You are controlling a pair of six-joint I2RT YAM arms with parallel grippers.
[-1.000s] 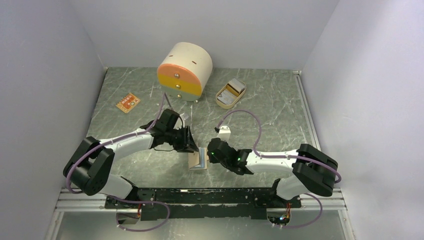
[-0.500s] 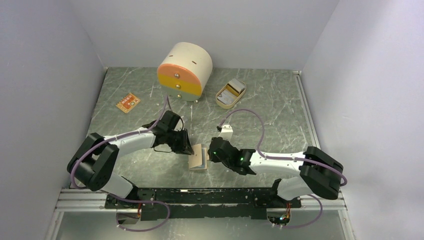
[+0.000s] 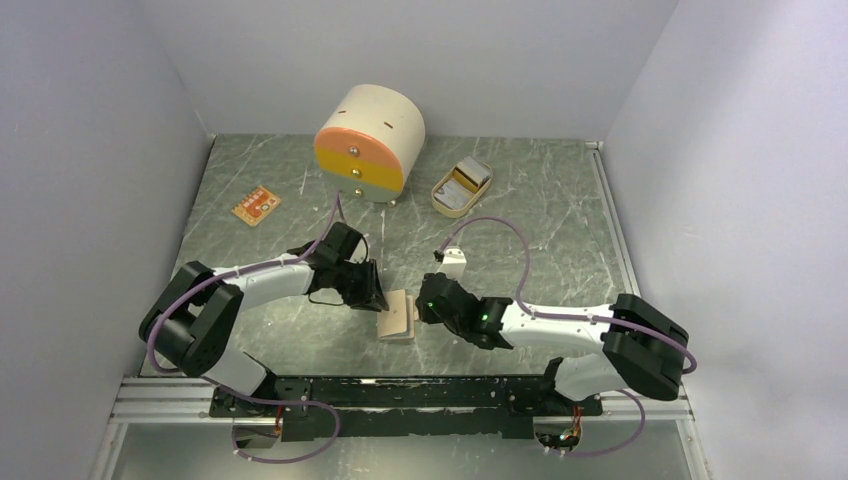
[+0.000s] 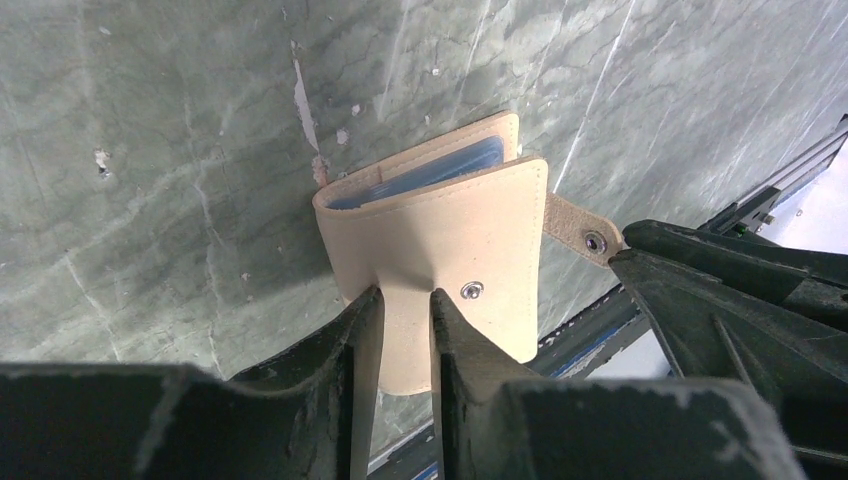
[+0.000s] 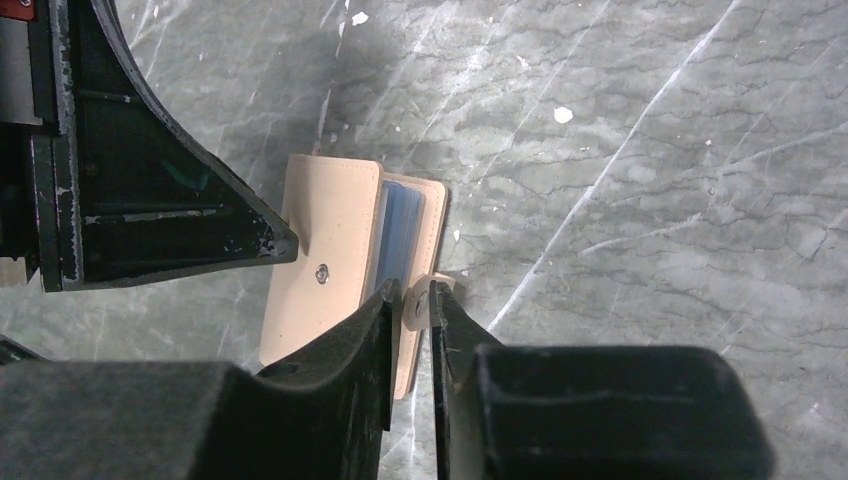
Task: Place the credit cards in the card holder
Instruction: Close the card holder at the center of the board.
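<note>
Left gripper (image 4: 405, 300) is part open against the card holder (image 4: 440, 225) cover. The holder sits at the table's 6 o'clock with a blue card (image 4: 430, 172) inside. Right gripper (image 5: 408, 300) is slightly open around the snap tab (image 4: 580, 232). They are likely closing it: left should pin the cover while right brings the tab slowly over it toward 9 o'clock, else the holder slides.

Around: orange card (image 3: 256, 205) at 10 o'clock, drawer box (image 3: 368, 140) at 12, tray (image 3: 440, 200) holding cards (image 3: 462, 182) at 1. Nothing blocks, but the arms crowd each other.

White arms (image 3: 265, 282), black joints (image 3: 190, 335) (purple cables (image 3: 500, 228))

We bend both arms low and inward | our left gripper (image 4: 405, 297) presses on the card holder (image 4: 440, 230) flap | our right gripper (image 5: 412, 292) is slightly open around its tab
</note>
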